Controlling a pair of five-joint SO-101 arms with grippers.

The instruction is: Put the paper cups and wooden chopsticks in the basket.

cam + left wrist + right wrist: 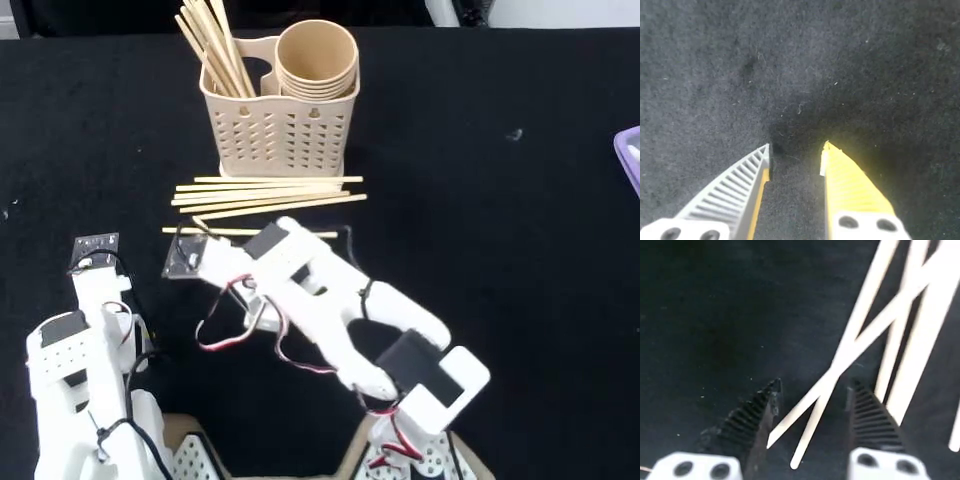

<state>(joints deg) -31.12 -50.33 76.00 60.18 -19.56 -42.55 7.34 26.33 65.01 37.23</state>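
A beige slotted basket [275, 130] stands at the back of the table. Stacked paper cups [317, 60] fill one of its compartments and several wooden chopsticks [213, 45] lean in the other. More loose chopsticks [270, 192] lie on the black cloth just in front of it. My right gripper [815, 395] is open, and the ends of two crossed chopsticks [855, 345] lie between its fingers; from above it [190, 248] sits at the left end of the nearest chopstick. My left gripper [796, 152] is open over bare cloth, at the near left [95, 255].
A purple object [630, 155] pokes in at the right edge. The black cloth [500, 230] stretches free to the right of the basket. The right arm [340, 310] lies diagonally across the near middle.
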